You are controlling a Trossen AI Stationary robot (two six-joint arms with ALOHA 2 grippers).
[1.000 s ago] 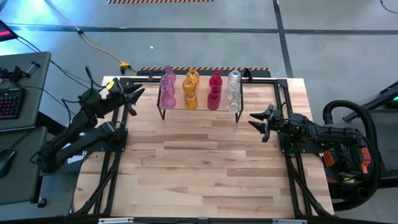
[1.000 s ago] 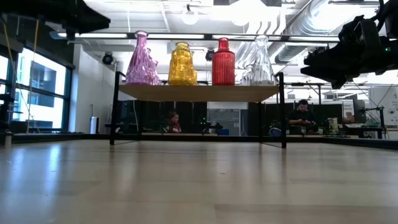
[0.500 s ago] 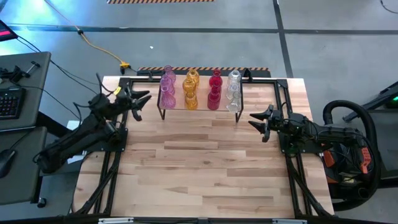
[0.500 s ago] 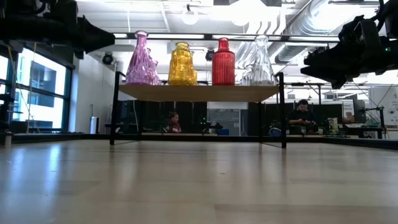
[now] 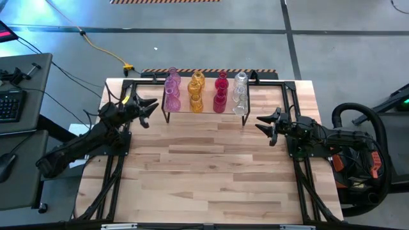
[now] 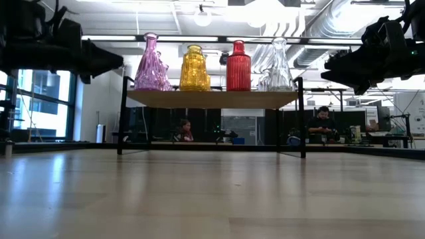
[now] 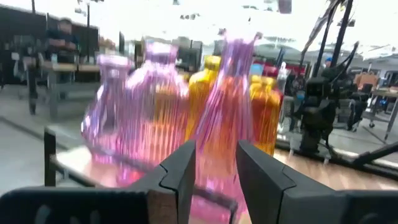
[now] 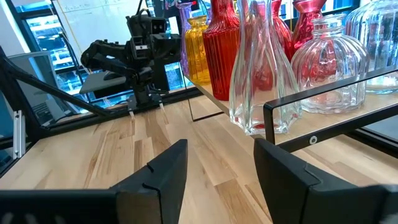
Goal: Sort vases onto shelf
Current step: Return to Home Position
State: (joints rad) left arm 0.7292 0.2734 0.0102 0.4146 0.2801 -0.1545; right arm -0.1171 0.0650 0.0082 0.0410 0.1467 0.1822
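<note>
The shelf (image 5: 204, 110) stands near the table's far edge on thin black legs. The vases stand by their bases on its board (image 6: 212, 98) in four colour groups: pink (image 6: 151, 63), yellow (image 6: 194, 68), red (image 6: 238, 66) and clear (image 6: 275, 64). My left gripper (image 5: 153, 107) hovers open just off the shelf's left end, level with the vases, facing the pink vases (image 7: 155, 106). My right gripper (image 5: 258, 122) hovers open near the shelf's right front leg, facing the clear vases (image 8: 261, 68). Neither holds anything.
A black frame (image 5: 192, 79) runs along the table's far edge and sides. The bare wooden tabletop (image 5: 204, 172) stretches from the shelf to the near edge. People sit at desks in the room behind (image 6: 323, 123). A keyboard desk (image 5: 16, 96) stands off the table's left.
My left gripper has come down and moved toward the table's near edge and right, from high beside the far-left corner to vase height at the shelf's left end. The right arm, shelf and vases have kept still.
</note>
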